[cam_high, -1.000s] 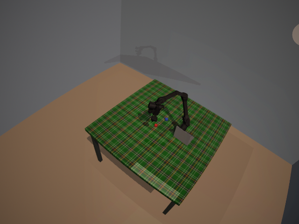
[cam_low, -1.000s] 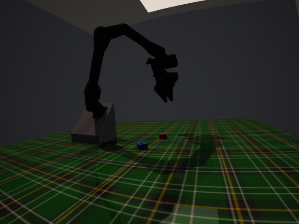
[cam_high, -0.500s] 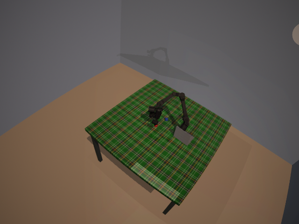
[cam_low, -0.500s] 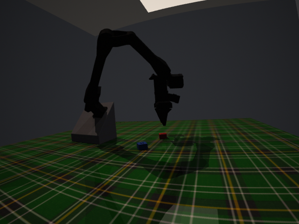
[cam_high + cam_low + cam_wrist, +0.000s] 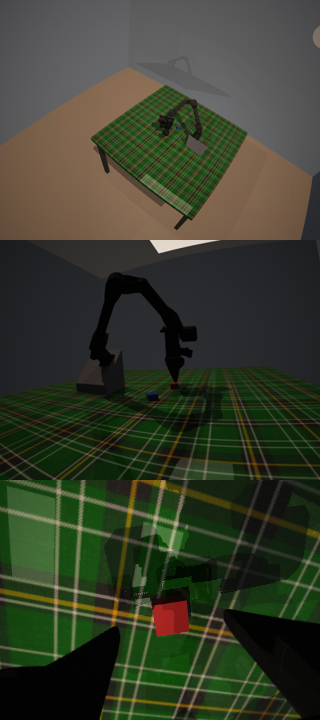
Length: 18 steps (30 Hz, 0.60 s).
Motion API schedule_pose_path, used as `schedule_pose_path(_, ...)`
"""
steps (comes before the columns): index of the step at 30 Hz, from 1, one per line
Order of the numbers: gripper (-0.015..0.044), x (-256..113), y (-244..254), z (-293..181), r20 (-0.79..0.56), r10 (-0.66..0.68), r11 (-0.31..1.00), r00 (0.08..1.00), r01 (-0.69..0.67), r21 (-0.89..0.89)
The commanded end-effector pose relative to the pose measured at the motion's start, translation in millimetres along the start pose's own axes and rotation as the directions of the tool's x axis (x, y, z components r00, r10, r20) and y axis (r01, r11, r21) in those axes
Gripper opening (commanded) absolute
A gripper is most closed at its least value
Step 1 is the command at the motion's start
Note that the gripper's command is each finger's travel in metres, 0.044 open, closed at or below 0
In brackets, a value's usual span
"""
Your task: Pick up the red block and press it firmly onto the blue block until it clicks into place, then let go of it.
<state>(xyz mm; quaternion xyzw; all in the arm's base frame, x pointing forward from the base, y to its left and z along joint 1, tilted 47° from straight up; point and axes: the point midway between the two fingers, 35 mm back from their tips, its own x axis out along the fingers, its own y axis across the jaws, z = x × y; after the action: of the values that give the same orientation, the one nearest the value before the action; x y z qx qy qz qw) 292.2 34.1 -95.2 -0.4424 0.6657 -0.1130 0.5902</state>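
One table under a green plaid cloth (image 5: 155, 155) (image 5: 129, 441) (image 5: 30, 630), the ground for everything else; one dark six-joint arm (image 5: 197, 113) (image 5: 155, 296), rising from a grey wedge-shaped base (image 5: 193, 147) (image 5: 117, 376), arched high and bent so that its far end points down; one gripper (image 5: 175, 382) (image 5: 171, 623) at that end, jaws spread wide, nothing between them that they grip; one red block (image 5: 167, 135) (image 5: 174, 385) (image 5: 171, 618), resting on the cloth below the fingertips, seen in your wrist view in the space between the two fingers and touched by neither there; one blue block (image 5: 178, 127) (image 5: 152, 396), smallish, on the cloth to the base side of the red one, apart from it, studs showing on top. Step in hand, by judgement: the approach to the red block, pick not yet made; your next move calls for a straight descent until the fingers flank the block's sides, the block kept midway, then a closing; watch that neither tip lands on the block or nudges it askew, since a crooked grip would spoil your later press onto the studs.
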Motion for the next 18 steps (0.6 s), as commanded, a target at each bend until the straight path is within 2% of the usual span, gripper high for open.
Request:
schedule_pose_path(1, 0.0440, 8, 0, -2, -0.004, -0.005, 1.000, 1.000, 0.005, -0.006)
schedule_pose_path(14, 0.0440, 26, -1, -3, -0.005, -0.006, 1.000, 1.000, 0.006, -0.006)
schedule_pose_path(18, 0.0335, 26, -1, -3, -0.005, -0.006, 1.000, 1.000, 0.006, -0.006)
